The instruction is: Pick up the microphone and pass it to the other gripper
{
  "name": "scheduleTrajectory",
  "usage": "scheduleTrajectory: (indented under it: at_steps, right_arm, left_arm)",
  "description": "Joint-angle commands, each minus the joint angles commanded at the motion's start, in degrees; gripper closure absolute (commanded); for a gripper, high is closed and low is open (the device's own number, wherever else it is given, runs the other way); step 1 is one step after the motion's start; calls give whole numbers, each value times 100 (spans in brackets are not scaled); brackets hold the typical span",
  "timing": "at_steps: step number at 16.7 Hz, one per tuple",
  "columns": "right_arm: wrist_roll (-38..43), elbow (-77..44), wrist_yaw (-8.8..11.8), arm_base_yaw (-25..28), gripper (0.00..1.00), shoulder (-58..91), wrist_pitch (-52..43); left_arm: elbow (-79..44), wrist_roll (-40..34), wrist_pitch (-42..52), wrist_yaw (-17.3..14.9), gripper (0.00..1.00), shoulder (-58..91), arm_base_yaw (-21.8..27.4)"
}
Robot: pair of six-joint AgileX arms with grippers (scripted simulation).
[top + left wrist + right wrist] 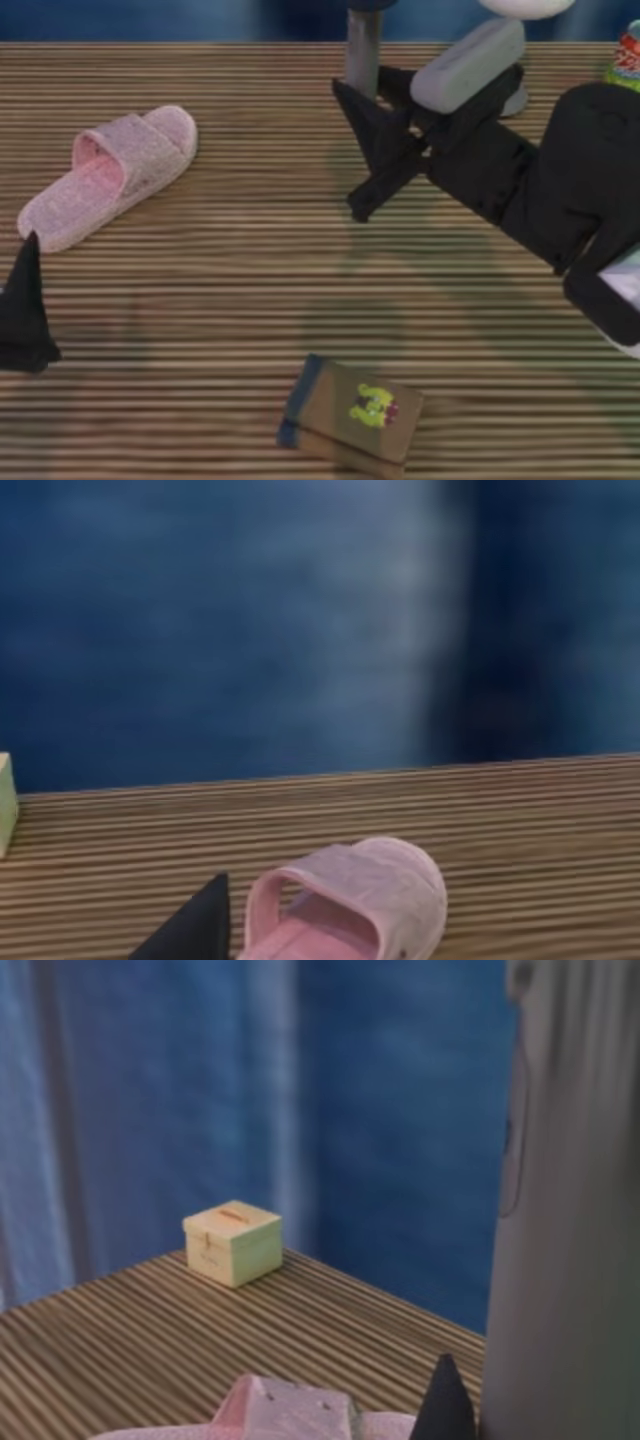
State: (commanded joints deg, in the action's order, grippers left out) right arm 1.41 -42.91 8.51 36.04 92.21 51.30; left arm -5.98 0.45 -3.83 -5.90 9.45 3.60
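Starting nearest, at the front of the worktop: finding a brown book lying flat, well apart from everything else.

Moving back along the left edge: seeing the left tool parked, only a dark tip showing. Not being able to tell whether it is wide or narrow. Noting the pink slipper just beyond it, with its toe strap showing in the left wrist view beside that same tip.

Going farther, right of centre: watching the right tool reaching in from the right side, hard up against the microphone. Not being able to tell whether it is clamped on the handle or merely alongside. Seeing the grey handle fill one side of the right wrist view, touching or nearly touching the tool.

Placing the microphone at the far edge, standing upright, its dark head cut off by the top view's border.

Judging the handling: expecting a light, stiff, smooth cylinder, likely slippery, with a soft foam head. Favouring a hold low on the handle, leaving the upper handle free for the left tool.

Ending farthest back: spotting a small pale box on the far corner.
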Motion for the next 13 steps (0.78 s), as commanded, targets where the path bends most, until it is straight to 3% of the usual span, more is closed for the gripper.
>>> scheduleTrajectory:
  at_steps: [9, 13]
  right_arm:
    - [0, 0, 0, 0, 100, 0, 0]
    - [0, 0, 0, 0, 100, 0, 0]
  left_arm:
    - [-2308, 37, -1573, -1960, 0, 4027, 1171]
    - [-3095, 62, -2102, -2649, 0, 5380, 1585]
